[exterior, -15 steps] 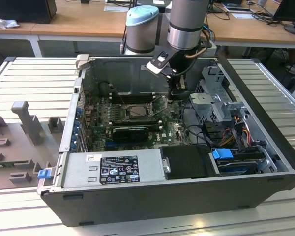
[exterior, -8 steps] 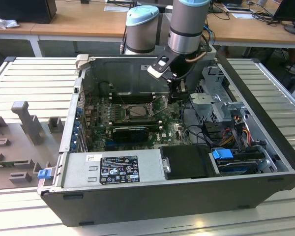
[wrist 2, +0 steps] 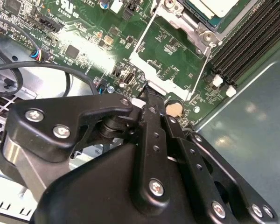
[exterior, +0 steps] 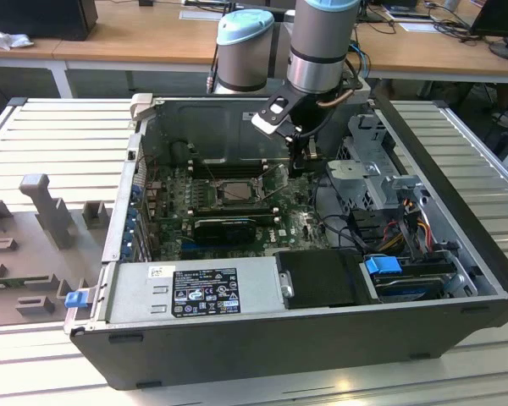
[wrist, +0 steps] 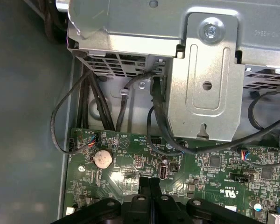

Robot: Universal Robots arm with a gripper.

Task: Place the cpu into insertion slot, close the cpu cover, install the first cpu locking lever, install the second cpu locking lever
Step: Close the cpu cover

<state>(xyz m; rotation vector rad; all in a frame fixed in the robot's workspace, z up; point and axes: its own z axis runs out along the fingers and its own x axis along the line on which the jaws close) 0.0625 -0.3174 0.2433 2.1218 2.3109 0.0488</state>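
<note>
Cpu (wrist 2: 213,6) sat in the insertion slot (wrist 2: 198,29), cpu cover (wrist 2: 142,64) flipped open beside it. Gripper (wrist 2: 147,95) had its fingers squeezed together at the cover's free edge, probably as a narrow poker, gripping nothing obvious.

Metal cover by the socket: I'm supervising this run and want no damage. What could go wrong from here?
1. The gripper has its shut tip at the thin edge of the open cover; it may slip off and scrape the green board.
2. The coin battery lies right beside the tip and could get knocked.
3. Loose cables hang near the gripper and might snag.
</note>
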